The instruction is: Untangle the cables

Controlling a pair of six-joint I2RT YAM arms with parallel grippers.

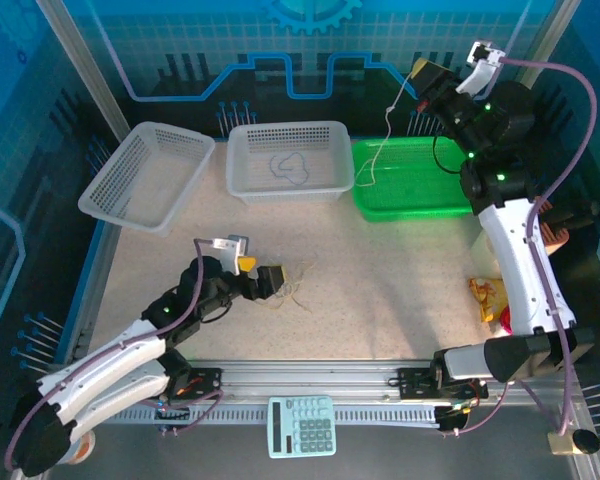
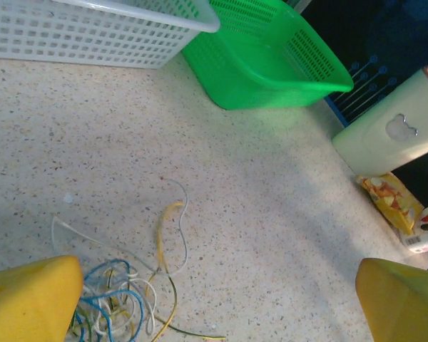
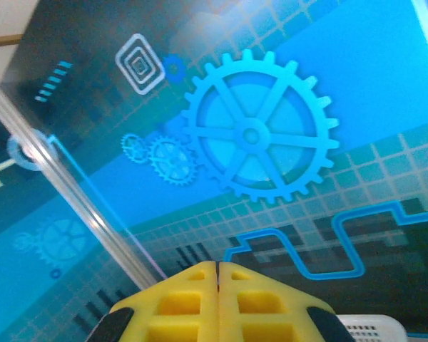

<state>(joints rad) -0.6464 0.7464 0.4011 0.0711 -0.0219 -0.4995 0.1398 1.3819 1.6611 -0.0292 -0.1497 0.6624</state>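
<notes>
The left pincer (image 2: pixel 215 303) is released, its yellow fingers wide above the tangle of thin blue, yellow-tan and white cables (image 2: pixel 118 306) on the speckled bench (image 2: pixel 271 214). The raised right pincer (image 3: pixel 216 278) is clenched on a pale white cable (image 1: pixel 386 128) dangling over the green plastic basket (image 1: pixel 410 208).

Cable tangle (image 2: pixel 118 303): lower part cut by bottom edge, left side hidden behind yellow finger (image 2: pixel 28 299) of left gripper (image 2: pixel 217 285); both fingers cropped at frame corners. From above, tangle strands too small to separate. Pale cable (image 1: pixel 384 135): upper end lost at right gripper (image 1: pixel 421 72), grip point too small to see. Right wrist view: finger bases cut by bottom edge. Snack packet (image 2: pixel 392 206): part behind white arm link (image 2: pixel 392 132). Calculator (image 1: pixel 302 425): keys unreadable.
</notes>
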